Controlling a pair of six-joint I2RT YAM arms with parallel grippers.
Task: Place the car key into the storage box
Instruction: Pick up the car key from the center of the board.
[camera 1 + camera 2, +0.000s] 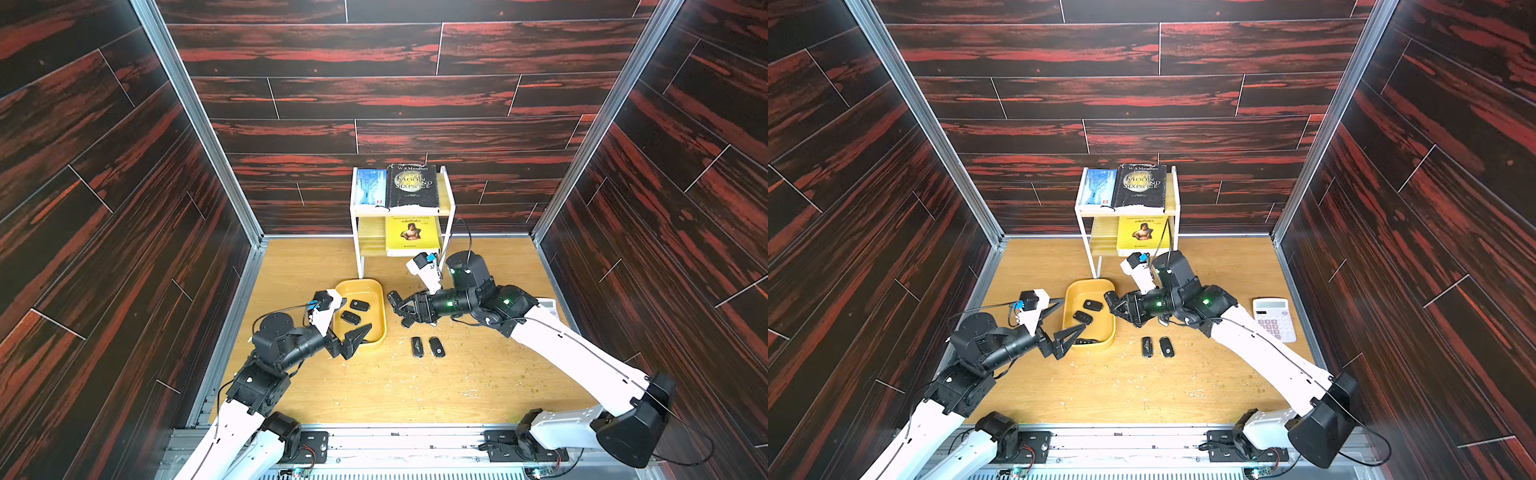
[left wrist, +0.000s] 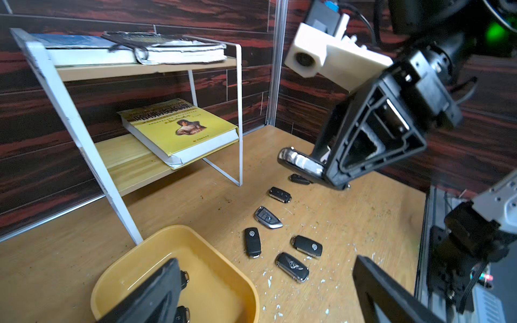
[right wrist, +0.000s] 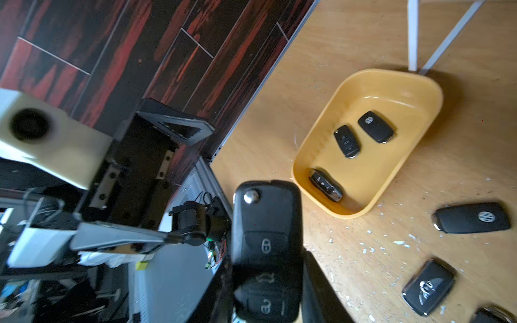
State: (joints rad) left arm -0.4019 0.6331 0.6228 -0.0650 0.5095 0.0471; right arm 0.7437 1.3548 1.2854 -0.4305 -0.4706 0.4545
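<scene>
Gripping the black car key [image 3: 267, 223] between its jaws, the right gripper [image 1: 400, 309] is hovering above the wooden table [image 1: 478, 382], just right of the yellow storage box [image 1: 360, 283]. The left gripper [image 1: 1073, 314] is hanging spread wide and empty at the box's near-left corner. Three fobs [image 3: 347, 141] are lying inside the box, and six more [image 1: 417, 347] are lying to the right of it.

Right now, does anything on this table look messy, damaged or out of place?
Yes. Small white flecks litter the table near the loose keys. The black book on the shelf's top tier has a ragged, torn cover edge. The yellow book below sits tilted, overhanging.
</scene>
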